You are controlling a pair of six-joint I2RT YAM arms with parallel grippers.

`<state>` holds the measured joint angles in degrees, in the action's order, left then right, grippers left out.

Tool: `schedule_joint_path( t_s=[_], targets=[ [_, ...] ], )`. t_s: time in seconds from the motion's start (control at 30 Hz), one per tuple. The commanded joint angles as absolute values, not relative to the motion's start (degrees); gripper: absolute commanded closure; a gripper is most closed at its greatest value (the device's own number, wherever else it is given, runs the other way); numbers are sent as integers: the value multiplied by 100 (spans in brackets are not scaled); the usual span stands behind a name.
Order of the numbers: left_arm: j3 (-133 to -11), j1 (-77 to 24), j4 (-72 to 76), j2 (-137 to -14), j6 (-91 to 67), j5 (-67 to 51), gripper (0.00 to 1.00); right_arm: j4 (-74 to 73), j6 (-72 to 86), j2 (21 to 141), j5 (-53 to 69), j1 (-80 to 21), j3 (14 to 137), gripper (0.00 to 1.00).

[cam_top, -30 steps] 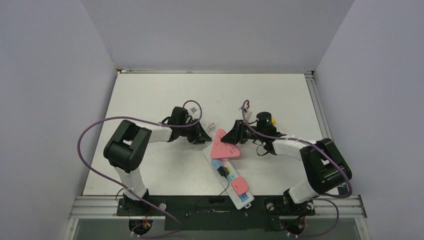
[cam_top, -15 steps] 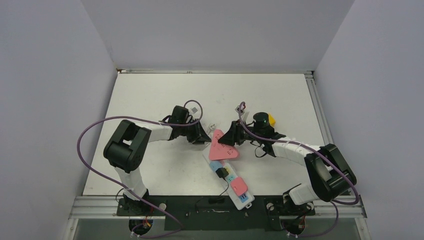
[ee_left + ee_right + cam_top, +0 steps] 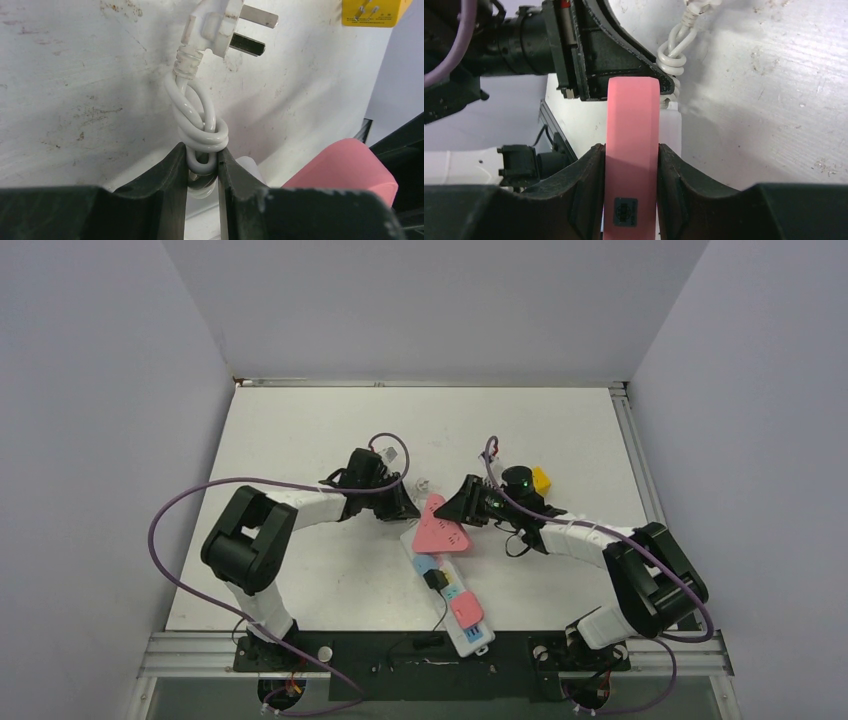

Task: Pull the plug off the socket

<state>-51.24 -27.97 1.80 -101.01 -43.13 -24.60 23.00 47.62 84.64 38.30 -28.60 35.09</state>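
Observation:
The socket (image 3: 474, 638) is a long white power strip lying diagonally, with blue, yellow and pink outlet faces. A pink triangular plug (image 3: 440, 531) sits over its far end; I cannot tell if it is still seated. My right gripper (image 3: 462, 512) is shut on this pink plug (image 3: 631, 120) from the right. My left gripper (image 3: 408, 508) is shut on the strip's knotted white cord (image 3: 197, 115), just left of the pink plug (image 3: 345, 167). The cord's own white plug (image 3: 220, 22) lies free on the table with its prongs bare.
A black plug (image 3: 437, 582) with a thin black cable sits in the strip's yellow outlet. A yellow adapter (image 3: 541, 478) lies behind the right wrist and also shows in the left wrist view (image 3: 375, 11). Grey walls enclose the white table (image 3: 300, 430).
Both grippers have shifted a little to the left and away, taking the pink plug and the strip's far end with them. The strip's near end has slid left. The yellow adapter is now uncovered.

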Motion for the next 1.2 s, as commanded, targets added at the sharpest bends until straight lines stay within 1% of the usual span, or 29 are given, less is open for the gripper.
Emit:
schedule_joint_path(
  t_s=[0.0,0.3,0.43,0.7,0.9,1.07,1.17],
  targets=[
    [-5350,-3010,9,-9807,-3887,-1997,100,3078,5716,8344,3069,-2909,3444,95],
    [-5343,-3114,-183,-9585,-3791,-1755,100,4168,7019,8128,2551,-2726,2766,95],
    [-5333,-3146,-174,-9491,-3777,-1709,100,4291,7275,7967,2240,-2737,2668,95],
    [-5370,-3146,-224,-9452,-3736,-1681,100,4423,7371,7716,2276,-2741,2732,95],
    [-5424,-3142,-296,-9574,-3722,-1778,100,5007,7345,7733,2501,-2742,2672,95],
    [-5509,-3120,-289,-9820,-3766,-2101,100,5632,7264,7677,2861,-2755,2718,95],
    [-5537,-3083,-259,-9998,-3843,-2288,100,5621,7136,7554,2902,-2785,2788,95]
  ],
)
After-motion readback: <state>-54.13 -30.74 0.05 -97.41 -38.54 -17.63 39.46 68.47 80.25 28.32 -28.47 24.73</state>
